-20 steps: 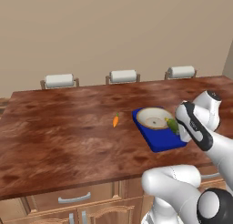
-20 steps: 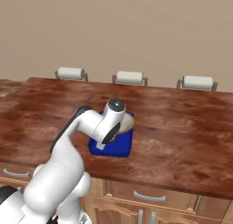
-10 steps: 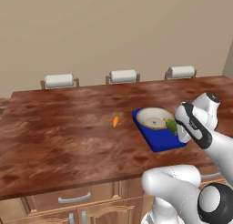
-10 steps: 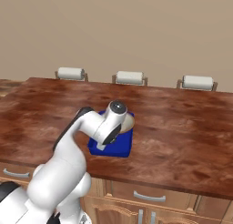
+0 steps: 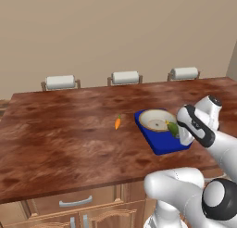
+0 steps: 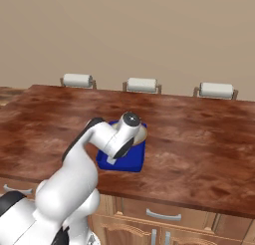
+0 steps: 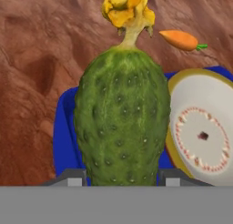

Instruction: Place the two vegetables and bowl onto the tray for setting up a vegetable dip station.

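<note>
My gripper (image 7: 122,180) is shut on the dark green bumpy cucumber (image 7: 120,123), which has a yellow flower at its tip. The cucumber (image 5: 172,128) hangs over the blue tray (image 5: 164,146) beside the cream bowl (image 5: 156,120), which sits on the tray's far half. I cannot tell whether the cucumber touches the tray. In the hand view the bowl (image 7: 202,134) lies to the right on the tray (image 7: 66,127). The orange carrot (image 5: 117,123) lies on the wooden counter left of the tray; the hand view shows the carrot (image 7: 179,39) beyond the tray. In the right base view my arm covers most of the tray (image 6: 129,162).
The brown wooden counter (image 5: 69,139) stretches wide to the left of the tray. Three stool backs (image 5: 125,77) stand along its far edge. Drawers with handles (image 5: 78,203) are below the front edge.
The gripper with the cucumber has moved slightly left and down over the tray. The bowl and the carrot have stayed in place.
</note>
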Robot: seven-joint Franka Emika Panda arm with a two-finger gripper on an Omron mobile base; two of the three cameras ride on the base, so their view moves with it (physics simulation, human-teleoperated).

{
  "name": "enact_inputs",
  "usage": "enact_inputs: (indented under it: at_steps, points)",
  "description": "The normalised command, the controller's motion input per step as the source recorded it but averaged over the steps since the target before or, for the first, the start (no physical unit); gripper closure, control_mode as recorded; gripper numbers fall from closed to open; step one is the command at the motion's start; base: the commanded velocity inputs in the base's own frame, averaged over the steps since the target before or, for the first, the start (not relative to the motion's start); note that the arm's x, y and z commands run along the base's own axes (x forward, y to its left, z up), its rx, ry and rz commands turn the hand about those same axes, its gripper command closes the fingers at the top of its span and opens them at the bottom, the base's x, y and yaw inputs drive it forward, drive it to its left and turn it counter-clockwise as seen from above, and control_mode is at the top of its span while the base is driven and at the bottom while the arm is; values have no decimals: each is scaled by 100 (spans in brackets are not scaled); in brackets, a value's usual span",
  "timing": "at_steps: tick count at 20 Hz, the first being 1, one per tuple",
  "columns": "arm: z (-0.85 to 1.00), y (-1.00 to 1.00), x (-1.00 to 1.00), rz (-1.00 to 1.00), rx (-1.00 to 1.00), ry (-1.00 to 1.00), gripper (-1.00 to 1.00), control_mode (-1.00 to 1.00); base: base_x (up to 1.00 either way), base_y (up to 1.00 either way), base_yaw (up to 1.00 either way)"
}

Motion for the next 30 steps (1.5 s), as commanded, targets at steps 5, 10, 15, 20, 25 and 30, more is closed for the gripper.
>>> enact_inputs:
  at_steps: [5,10,15,20,25,30]
  points:
    - [-11,0,5,0,2,0,100,-100,0,0,0]
    - [-10,0,7,0,0,0,100,-100,0,0,0]
    - [-8,0,7,0,0,0,100,-100,0,0,0]
    - [-6,0,9,0,0,0,100,-100,0,0,0]
    - [-6,0,8,0,0,0,100,-100,0,0,0]
    - [-7,0,6,0,0,0,100,-100,0,0,0]
